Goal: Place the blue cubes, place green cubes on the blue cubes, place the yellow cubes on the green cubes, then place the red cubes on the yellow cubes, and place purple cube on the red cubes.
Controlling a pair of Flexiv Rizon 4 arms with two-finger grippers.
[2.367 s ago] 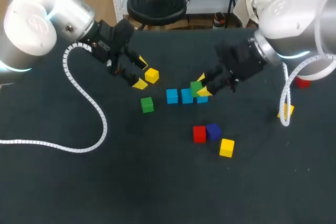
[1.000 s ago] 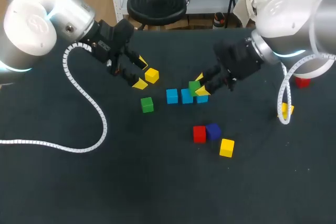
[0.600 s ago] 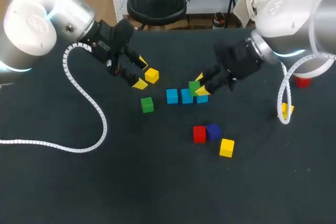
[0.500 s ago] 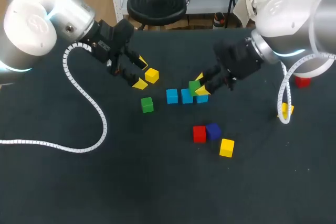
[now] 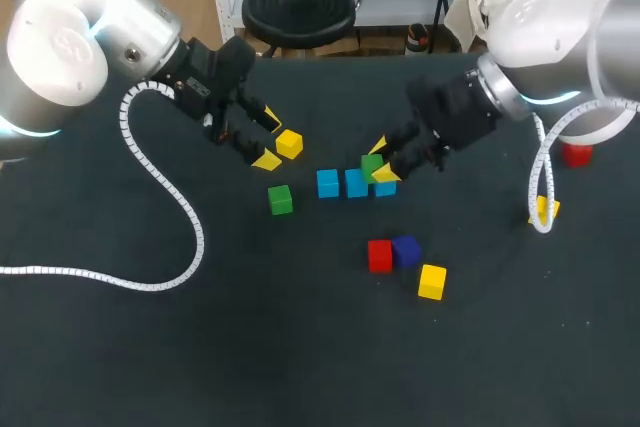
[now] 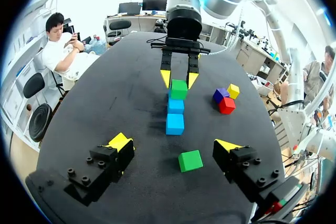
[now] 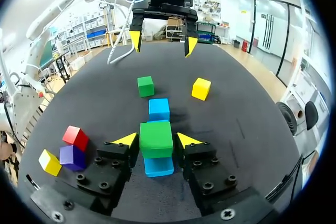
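Observation:
Three blue cubes [image 5: 327,183] lie in a row at mid-table. A green cube [image 5: 372,165] rests on top of the row's right end; its nearest blue cube [image 7: 158,165] shows underneath. My right gripper [image 5: 383,161] straddles this green cube [image 7: 156,139], jaws slightly apart from its sides, so open. A second green cube [image 5: 280,199] lies left of the row. My left gripper [image 5: 269,138] hangs open and empty, a yellow cube [image 5: 289,144] just beside it. From the left wrist view, the loose green cube [image 6: 190,160] lies ahead of the open fingers.
A red cube [image 5: 379,256], a purple cube [image 5: 406,250] and a yellow cube [image 5: 432,281] cluster in front of the row. Another red cube [image 5: 575,155] and yellow cube [image 5: 545,209] lie at the far right by the white cable [image 5: 543,187].
The right gripper's fingers have eased slightly off the green cube, which stays on the blue row. The left arm has not moved.

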